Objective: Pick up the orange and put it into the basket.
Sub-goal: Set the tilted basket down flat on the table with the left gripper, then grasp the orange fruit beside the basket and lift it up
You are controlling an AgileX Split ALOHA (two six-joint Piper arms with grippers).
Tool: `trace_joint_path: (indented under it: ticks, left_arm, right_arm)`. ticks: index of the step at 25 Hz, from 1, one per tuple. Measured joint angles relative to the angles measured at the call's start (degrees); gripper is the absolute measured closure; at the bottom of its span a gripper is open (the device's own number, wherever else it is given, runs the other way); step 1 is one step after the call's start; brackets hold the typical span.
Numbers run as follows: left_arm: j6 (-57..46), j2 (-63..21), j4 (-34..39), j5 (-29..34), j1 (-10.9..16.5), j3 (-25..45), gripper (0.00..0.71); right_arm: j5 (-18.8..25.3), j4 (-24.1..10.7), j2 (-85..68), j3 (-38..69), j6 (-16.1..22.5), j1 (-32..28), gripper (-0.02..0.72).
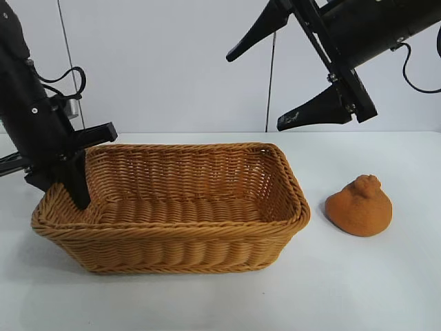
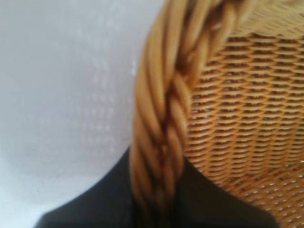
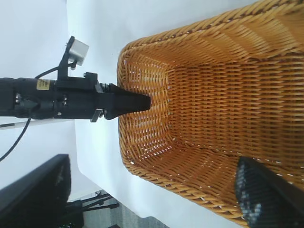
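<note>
left claw (image 1: 77,181) clamped on basket (image 1: 207,241) rim | right claw (image 1: 289,76) apart, high above | orange (image 1: 359,205) on tabletop (image 1: 386,289) beside basket | risk: knobbly orange slipping from grip, basket dragged

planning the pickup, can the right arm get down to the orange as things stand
Probably yes. The right gripper hangs open above the table, the orange sits in the open beside the basket, nothing over it. The left gripper is clamped on the basket's left rim.
</note>
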Motion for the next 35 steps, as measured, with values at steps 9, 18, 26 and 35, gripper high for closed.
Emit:
trace_joint_path:
  ticks: [9, 18, 26, 35]
  left_arm:
    - [2.06, 0.00, -0.59, 0.44, 0.00, 0.00, 0.242]
    - [4.17, -6.58, 0.76, 3.32, 0.00, -1.32, 0.163]
    - [3.91, -12.64, 11.71, 7.56, 0.26, -5.77, 0.163]
    - [2.23, -12.73, 16.63, 8.75, 7.92, -7.22, 0.163]
  right_arm:
    - [0.00, 0.00, 0.00, 0.00, 0.00, 0.00, 0.063]
    - [0.00, 0.00, 0.00, 0.00, 0.00, 0.00, 0.063]
    - [0.00, 0.00, 0.00, 0.00, 0.00, 0.00, 0.063]
    - [-0.05, -0.27, 0.00, 0.00, 0.00, 0.00, 0.063]
